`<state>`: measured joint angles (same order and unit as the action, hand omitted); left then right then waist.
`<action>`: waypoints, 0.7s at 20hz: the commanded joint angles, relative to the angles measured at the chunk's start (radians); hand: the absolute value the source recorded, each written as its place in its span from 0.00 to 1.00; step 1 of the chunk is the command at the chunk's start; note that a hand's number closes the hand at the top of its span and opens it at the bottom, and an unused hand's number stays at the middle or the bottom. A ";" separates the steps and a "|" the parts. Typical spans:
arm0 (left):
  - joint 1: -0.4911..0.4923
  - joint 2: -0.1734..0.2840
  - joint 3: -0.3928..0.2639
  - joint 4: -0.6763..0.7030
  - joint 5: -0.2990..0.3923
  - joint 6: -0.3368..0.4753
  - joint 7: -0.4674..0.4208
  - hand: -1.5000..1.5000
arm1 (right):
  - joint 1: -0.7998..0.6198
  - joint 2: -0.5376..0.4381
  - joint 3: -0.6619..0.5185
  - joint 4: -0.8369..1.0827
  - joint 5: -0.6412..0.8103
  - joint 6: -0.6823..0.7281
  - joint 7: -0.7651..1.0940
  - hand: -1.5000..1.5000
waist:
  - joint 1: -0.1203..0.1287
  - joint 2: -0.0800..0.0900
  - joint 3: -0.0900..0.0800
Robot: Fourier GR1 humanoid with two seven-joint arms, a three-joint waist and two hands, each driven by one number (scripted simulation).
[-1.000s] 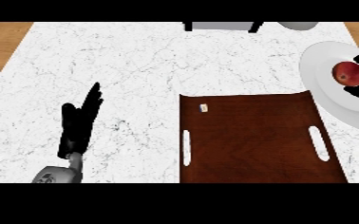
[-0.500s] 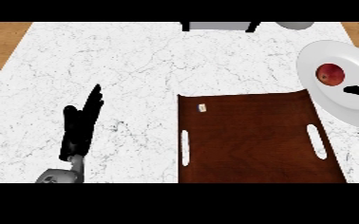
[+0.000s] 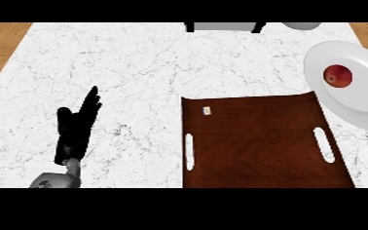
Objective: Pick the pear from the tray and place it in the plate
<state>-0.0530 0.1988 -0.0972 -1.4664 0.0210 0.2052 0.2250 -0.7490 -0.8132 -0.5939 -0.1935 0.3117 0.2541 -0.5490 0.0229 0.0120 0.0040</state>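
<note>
A red pear (image 3: 337, 75) lies on the white plate (image 3: 325, 97) at the right edge of the head view. The dark brown wooden tray (image 3: 259, 141) with two white handle slots sits just left of the plate; only a small white tag (image 3: 207, 110) shows near its far left corner. My left hand (image 3: 75, 129) rests open at the lower left on the white marble counter (image 3: 137, 68), fingers straight and pointing away, well apart from the tray. The right hand does not show.
A grey object with dark legs (image 3: 223, 27) stands at the counter's far edge, and a grey rounded thing (image 3: 302, 25) shows at the top right. Wooden floor (image 3: 10, 39) lies beyond the counter's left edge.
The view has hardly shifted, so plate, pear and tray sit in nearly the same place in the picture. A dark shape at the plate's right edge a second ago is gone. The left hand stays open.
</note>
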 commanded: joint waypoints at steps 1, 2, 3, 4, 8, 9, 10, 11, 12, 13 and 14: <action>0.016 -0.002 -0.005 -0.040 0.001 -0.007 0.025 0.50 | 0.053 -0.008 -0.033 0.025 -0.038 0.053 -0.074 0.00 | 0.013 0.003 0.001; 0.000 -0.019 -0.008 -0.022 0.001 -0.003 0.020 0.50 | 0.027 -0.013 -0.035 0.018 -0.048 0.090 -0.057 0.00 | 0.008 0.001 0.000; 0.004 -0.057 -0.031 0.023 -0.057 0.054 -0.032 0.50 | 0.043 -0.007 -0.017 0.006 -0.037 0.101 -0.076 0.00 | 0.002 0.000 -0.001; -0.021 -0.031 -0.008 0.047 -0.036 0.018 -0.028 0.50 | 0.051 -0.039 -0.029 0.017 -0.048 0.137 -0.074 0.00 | 0.003 0.001 0.000; -0.011 -0.005 0.015 0.032 -0.014 -0.016 -0.034 0.50 | 0.112 0.004 -0.022 0.016 -0.044 0.119 -0.181 0.00 | 0.012 0.005 0.001; 0.025 -0.017 -0.010 -0.027 -0.022 -0.011 -0.011 0.50 | 0.058 0.020 -0.022 0.008 -0.047 0.083 -0.140 0.00 | 0.018 0.002 0.001; -0.060 -0.057 -0.018 0.064 -0.049 0.018 -0.018 0.50 | 0.079 0.001 -0.019 0.006 -0.048 0.109 -0.151 0.00 | 0.003 0.002 0.000; -0.045 -0.019 0.030 0.066 -0.004 -0.022 -0.009 0.50 | 0.088 0.004 -0.013 -0.004 -0.050 0.130 -0.175 0.00 | 0.003 0.000 -0.001; 0.000 -0.056 -0.017 0.013 -0.040 0.015 -0.016 0.50 | 0.076 0.034 -0.013 0.005 -0.048 0.069 -0.153 0.00 | 0.009 0.000 0.000; -0.009 -0.053 -0.001 0.047 -0.045 0.017 -0.053 0.50 | 0.100 0.017 -0.017 0.011 -0.052 0.088 -0.172 0.00 | 0.007 0.001 0.000; -0.077 -0.040 0.016 0.079 -0.030 -0.003 -0.005 0.50 | 0.099 0.025 -0.005 0.015 -0.040 0.068 -0.162 0.00 | 0.005 0.002 0.000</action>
<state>-0.0808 0.1610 -0.0966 -1.4254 -0.0105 0.2098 0.2070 -0.6667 -0.7987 -0.6092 -0.1848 0.2661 0.3424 -0.6983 0.0295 0.0130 0.0038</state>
